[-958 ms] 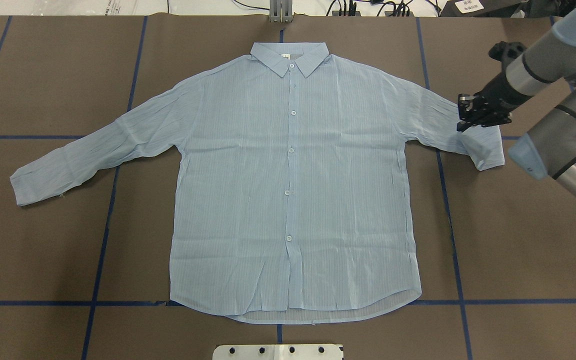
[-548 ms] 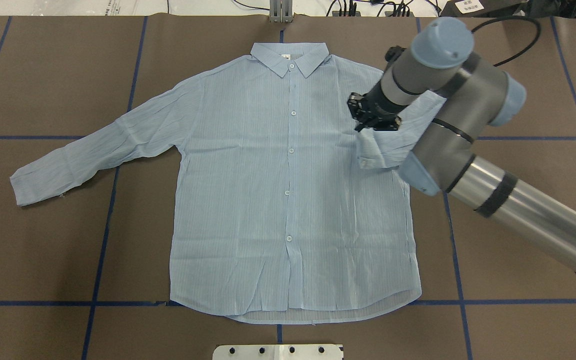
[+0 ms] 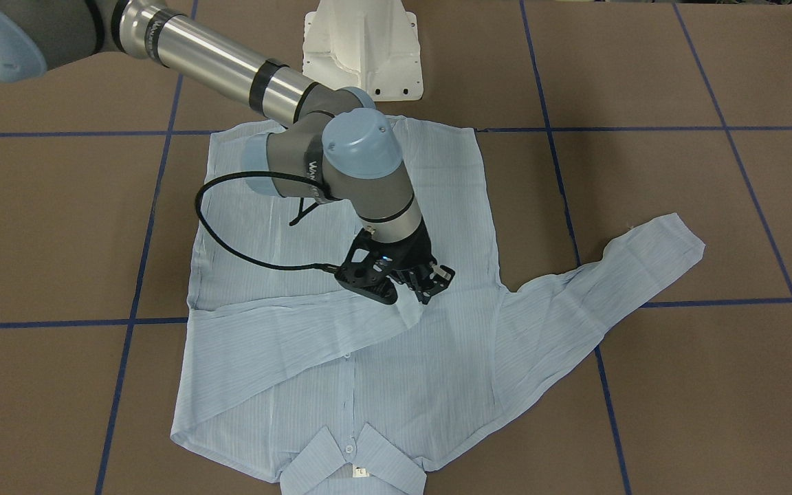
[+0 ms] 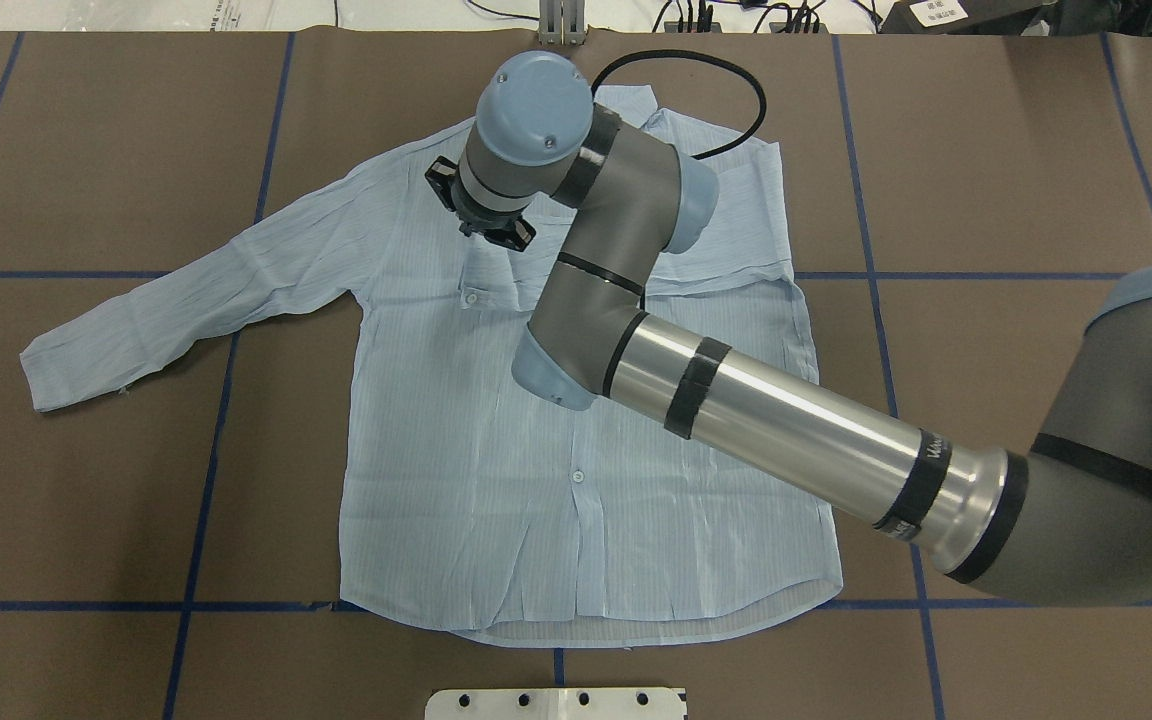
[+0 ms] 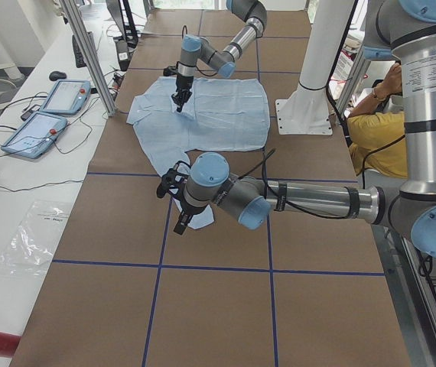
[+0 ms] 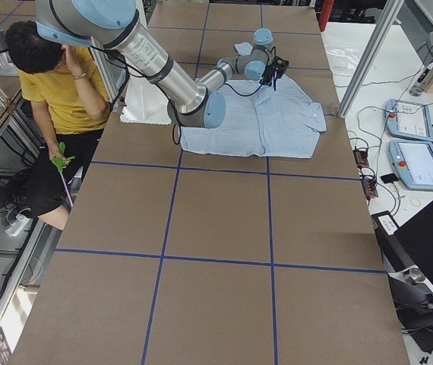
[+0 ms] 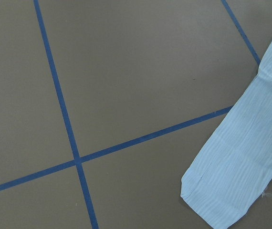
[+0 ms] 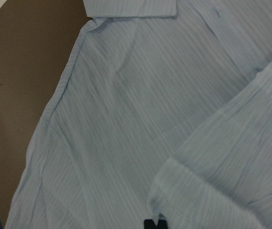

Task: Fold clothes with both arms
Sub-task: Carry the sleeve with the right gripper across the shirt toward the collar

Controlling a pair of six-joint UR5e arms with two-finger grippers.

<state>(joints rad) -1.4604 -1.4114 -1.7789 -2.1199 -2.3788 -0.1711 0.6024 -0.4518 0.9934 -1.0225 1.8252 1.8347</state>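
Brown paper crossed by blue tape (image 4: 206, 480) covers the table (image 4: 1036, 150). Nearest the robot, at 6 o'clock, lies the hem (image 4: 416, 612) of the pale-blue shirt (image 4: 576, 520), flat, buttons up, collar (image 3: 351, 467) at 12 o'clock. One sleeve (image 4: 186, 300) stretches toward 9 o'clock, where the left gripper (image 5: 177, 222) hangs high by its end; open or closed, I cannot tell. Farther on, the right gripper (image 3: 430, 285) pinches the other sleeve's cuff (image 4: 476, 290), folded across the chest.
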